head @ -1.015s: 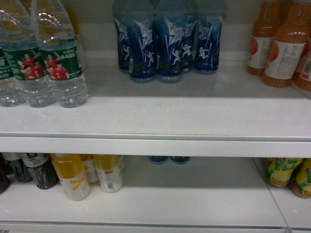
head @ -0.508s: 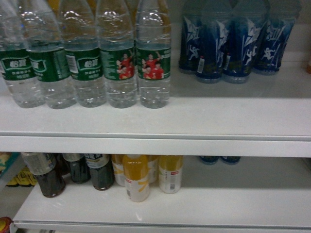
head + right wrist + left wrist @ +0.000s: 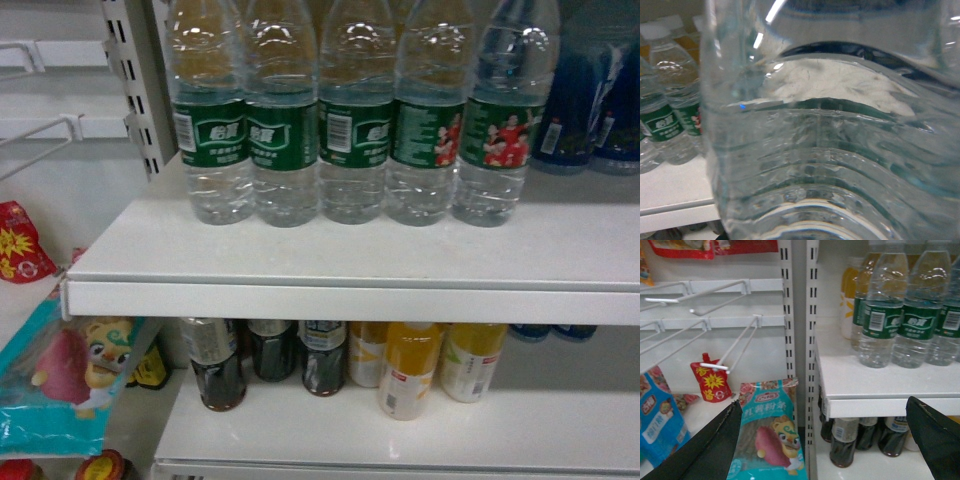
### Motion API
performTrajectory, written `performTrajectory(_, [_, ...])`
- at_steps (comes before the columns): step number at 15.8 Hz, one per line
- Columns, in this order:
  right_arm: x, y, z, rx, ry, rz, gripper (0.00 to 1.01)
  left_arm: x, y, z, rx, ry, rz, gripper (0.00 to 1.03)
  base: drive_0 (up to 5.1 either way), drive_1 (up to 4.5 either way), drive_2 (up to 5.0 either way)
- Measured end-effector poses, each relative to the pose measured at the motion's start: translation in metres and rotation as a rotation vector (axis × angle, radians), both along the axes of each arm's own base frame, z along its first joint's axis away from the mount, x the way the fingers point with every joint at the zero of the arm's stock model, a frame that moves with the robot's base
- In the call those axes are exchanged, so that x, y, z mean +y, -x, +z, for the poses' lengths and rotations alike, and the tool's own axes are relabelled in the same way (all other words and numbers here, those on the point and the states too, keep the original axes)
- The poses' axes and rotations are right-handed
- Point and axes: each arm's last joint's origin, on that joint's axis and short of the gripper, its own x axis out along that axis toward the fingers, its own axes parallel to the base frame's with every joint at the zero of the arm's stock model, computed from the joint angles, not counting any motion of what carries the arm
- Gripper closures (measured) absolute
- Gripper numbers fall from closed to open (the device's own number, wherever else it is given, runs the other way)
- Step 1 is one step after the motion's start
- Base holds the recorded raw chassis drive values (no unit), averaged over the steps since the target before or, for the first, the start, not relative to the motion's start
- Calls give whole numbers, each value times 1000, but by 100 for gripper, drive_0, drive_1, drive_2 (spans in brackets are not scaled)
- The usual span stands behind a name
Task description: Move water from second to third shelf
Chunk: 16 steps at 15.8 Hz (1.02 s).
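Along the front of the upper white metal shelf [image 3: 350, 255] in the head view stands a row of five clear ribbed plastic water bottles with green wrap labels [image 3: 355, 130], shoulder to shoulder and upright; the rightmost two turn their red-shirted figures outward, the others show white text or a barcode; dark blue bottles [image 3: 590, 110] stand just beside them on the right; on the lower shelf [image 3: 400, 430] sit dark bottles with pale labels [image 3: 262, 355] and, to their right, yellow-orange bottles with white labels [image 3: 425, 365]; neither arm shows in this view. The left wrist view looks at the same shelf's left end, where the slotted upright [image 3: 800, 330] divides it from a bay of white wire pegs [image 3: 715, 325]; a teal snack bag with a cartoon animal [image 3: 767, 432] and a small red pouch [image 3: 712, 382] hang or lean there; the left gripper [image 3: 825, 440] shows two black fingers [image 3: 710, 450] spread wide at the bottom corners, with nothing between them. The right wrist view is almost filled by a clear ribbed bottle wall [image 3: 830, 150] very close to the lens, with more green-labelled bottles on the shelf at the far left; the right gripper's fingers are not visible, so whether they grip it cannot be told.
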Motion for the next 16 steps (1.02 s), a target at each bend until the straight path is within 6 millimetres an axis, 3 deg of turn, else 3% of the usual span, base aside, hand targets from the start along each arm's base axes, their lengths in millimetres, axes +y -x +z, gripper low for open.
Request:
performTrajectory(11, [0, 0, 0, 2, 0, 1, 58, 0, 0, 0, -1, 0, 0, 5, -497, 244, 244])
performTrajectory(16, [0, 0, 0, 0, 0, -3, 58, 0, 0, 0, 0, 0, 2, 5, 0, 0, 0])
